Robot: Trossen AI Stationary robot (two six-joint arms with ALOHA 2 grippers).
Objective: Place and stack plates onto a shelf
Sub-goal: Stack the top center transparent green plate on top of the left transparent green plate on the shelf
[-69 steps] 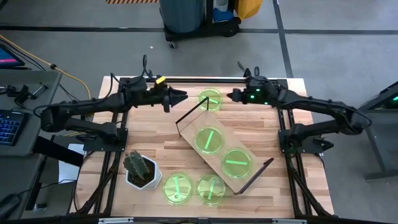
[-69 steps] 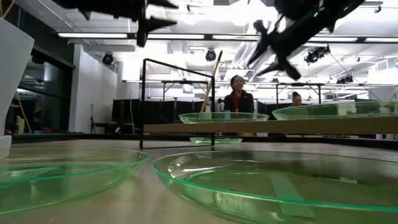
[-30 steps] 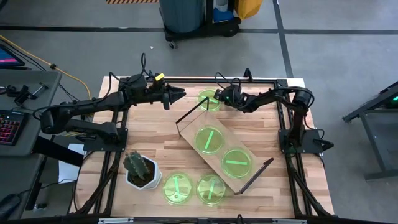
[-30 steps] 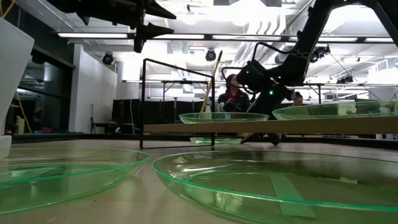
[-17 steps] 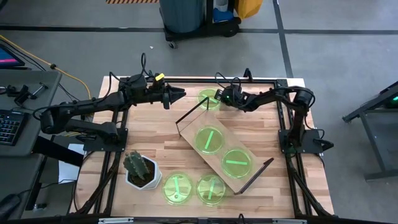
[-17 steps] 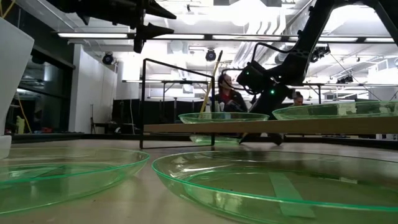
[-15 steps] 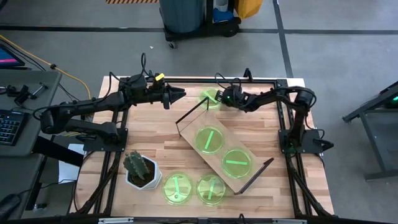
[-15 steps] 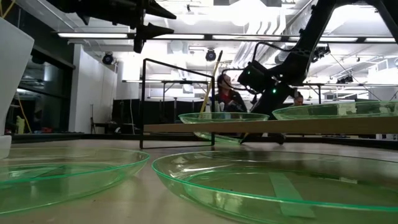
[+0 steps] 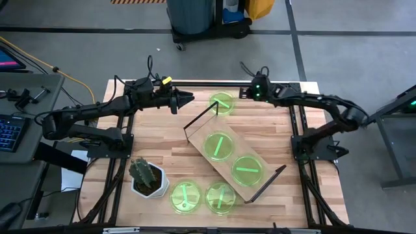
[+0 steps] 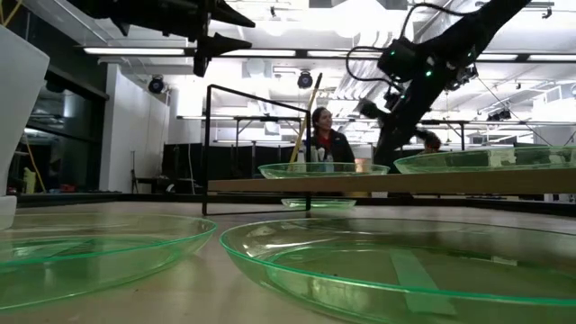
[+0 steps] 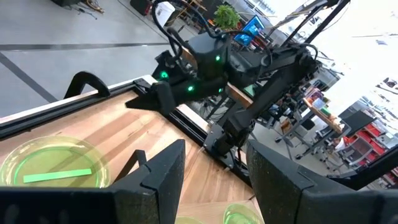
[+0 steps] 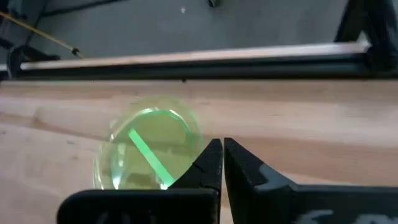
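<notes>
One green plate [image 9: 221, 103] lies flat on the table at the far edge, also seen in the right wrist view [image 12: 147, 155]. My right gripper [image 9: 244, 95] [image 12: 222, 148] hovers shut just to its right, above it, holding nothing. Two plates [image 9: 219, 145] [image 9: 247, 169] rest on the shelf [image 9: 233, 158], a wood board set diagonally with black wire frames at both ends. Two more plates [image 9: 186, 197] [image 9: 220, 197] lie on the table near the front edge. My left gripper [image 9: 190, 99] [image 11: 214, 155] hangs open in the air left of the far plate.
A cactus in a white pot [image 9: 148, 177] stands at the front left beside the near plates. The shelf's wire frames [image 9: 200, 117] [image 9: 270, 183] stick up at its ends. People show in the room beyond the table [image 10: 326, 135].
My right gripper was low at the far plate's right edge, and the plate tipped up for a moment. The gripper has since risen and drawn back toward the table's far right. The plate lies flat again in about the same spot.
</notes>
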